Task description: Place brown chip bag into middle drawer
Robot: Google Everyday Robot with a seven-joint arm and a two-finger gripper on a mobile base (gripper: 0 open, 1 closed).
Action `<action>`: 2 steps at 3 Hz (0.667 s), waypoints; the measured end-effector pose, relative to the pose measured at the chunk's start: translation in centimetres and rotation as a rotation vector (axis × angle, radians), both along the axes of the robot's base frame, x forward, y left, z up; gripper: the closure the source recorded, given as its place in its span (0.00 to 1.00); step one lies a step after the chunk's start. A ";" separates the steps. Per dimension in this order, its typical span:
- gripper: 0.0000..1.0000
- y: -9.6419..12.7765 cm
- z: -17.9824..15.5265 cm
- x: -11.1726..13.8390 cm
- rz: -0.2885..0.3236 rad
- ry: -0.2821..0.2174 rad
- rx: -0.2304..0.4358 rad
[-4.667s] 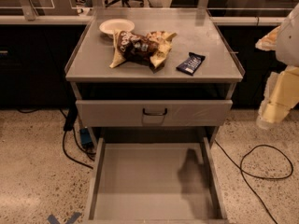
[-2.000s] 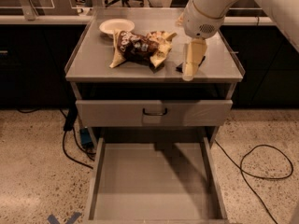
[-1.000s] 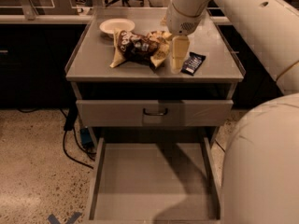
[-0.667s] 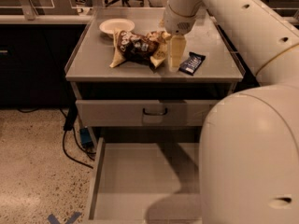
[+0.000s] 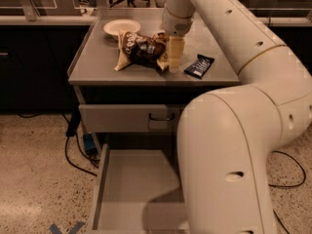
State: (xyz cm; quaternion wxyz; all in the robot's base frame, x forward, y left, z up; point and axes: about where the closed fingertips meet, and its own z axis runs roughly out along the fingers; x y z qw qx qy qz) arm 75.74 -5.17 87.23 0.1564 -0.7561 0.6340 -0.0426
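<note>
As the arm (image 5: 234,33) had swung in from the right, pincer (image 5: 174,57) stood at the right edge of the bag (image 5: 141,48), which lay on the worktop (image 5: 97,67); its jaws were fully open. Bag unlifted; drawer (image 5: 131,189) open below.

We find the gripper (image 5: 174,65) pointing down over the cabinet top (image 5: 95,67), at the right end of the chip bag (image 5: 140,50); we cannot confirm contact. The bag lies crumpled, with a white bowl (image 5: 121,27) just behind it and a dark snack bar (image 5: 199,66) near its right. Below a shut drawer front (image 5: 122,118), the middle drawer (image 5: 134,184) stands pulled out, partly hidden by the arm (image 5: 229,145).
</note>
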 end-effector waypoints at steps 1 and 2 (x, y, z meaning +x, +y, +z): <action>0.00 2.1 -0.1 1.1 0.035 -0.011 0.019; 0.00 4.7 -0.5 1.8 0.080 -0.007 0.039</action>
